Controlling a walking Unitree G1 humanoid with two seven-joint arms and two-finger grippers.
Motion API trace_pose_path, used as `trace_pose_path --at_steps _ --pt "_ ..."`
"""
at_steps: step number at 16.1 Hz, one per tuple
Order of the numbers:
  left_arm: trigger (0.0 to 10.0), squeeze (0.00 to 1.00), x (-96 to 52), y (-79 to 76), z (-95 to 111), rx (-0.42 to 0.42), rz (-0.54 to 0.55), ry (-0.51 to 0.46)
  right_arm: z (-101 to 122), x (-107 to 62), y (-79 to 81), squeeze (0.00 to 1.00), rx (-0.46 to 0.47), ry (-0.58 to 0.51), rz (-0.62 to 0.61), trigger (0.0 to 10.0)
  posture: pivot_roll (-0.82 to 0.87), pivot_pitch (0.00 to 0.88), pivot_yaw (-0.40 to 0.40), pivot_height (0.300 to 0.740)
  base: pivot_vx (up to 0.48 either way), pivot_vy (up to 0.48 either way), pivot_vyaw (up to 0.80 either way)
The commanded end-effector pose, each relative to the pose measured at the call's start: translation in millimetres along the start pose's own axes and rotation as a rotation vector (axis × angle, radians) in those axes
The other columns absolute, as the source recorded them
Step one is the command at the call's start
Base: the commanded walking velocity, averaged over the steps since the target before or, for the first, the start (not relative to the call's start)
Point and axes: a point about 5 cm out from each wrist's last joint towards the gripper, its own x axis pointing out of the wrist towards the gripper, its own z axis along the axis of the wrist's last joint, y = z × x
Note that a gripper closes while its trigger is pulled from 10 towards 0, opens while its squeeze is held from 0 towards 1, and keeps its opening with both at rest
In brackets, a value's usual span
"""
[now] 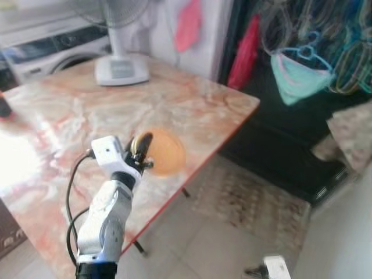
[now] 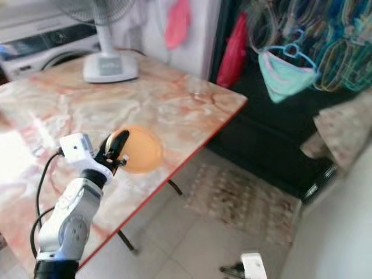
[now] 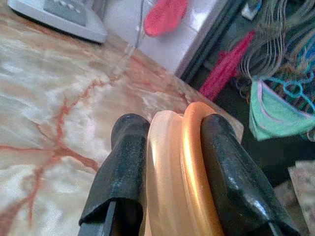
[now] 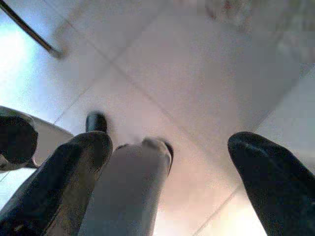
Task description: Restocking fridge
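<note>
My left gripper [image 1: 142,152] is raised over the near right part of the marble-patterned table [image 1: 192,104], shut on an orange round dish [image 1: 167,152] held on edge. In the left wrist view the two black fingers [image 3: 125,162] clamp the dish's rims [image 3: 174,167], one orange and one cream, side by side. My right gripper [image 4: 172,147] hangs low by my side and points at the tiled floor. It is open, with nothing held between its fingers.
A white fan base [image 1: 121,71] stands at the table's far side, with a washing machine [image 1: 52,49] behind it. Right of the table are a dark rack of hangers and clothes [image 1: 302,72], a red cloth [image 1: 244,52] and a patterned rug [image 1: 250,200] on the floor.
</note>
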Motion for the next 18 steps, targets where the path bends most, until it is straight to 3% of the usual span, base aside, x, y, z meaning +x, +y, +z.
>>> trace_pose_path --at_steps 1,18 --pt "10.0 0.00 2.6 -10.3 3.2 0.004 -0.041 -0.013 1.1 -1.8 -7.5 0.00 -0.003 0.003 -0.026 10.0 -0.04 0.006 -0.004 0.740 0.000 0.000 -0.80" --pt "10.0 0.00 0.8 -11.3 -1.2 0.017 -0.060 0.011 0.8 -1.5 -6.7 0.00 -0.008 0.013 -0.023 10.0 -0.03 0.007 -0.003 0.740 0.000 0.000 -0.80"
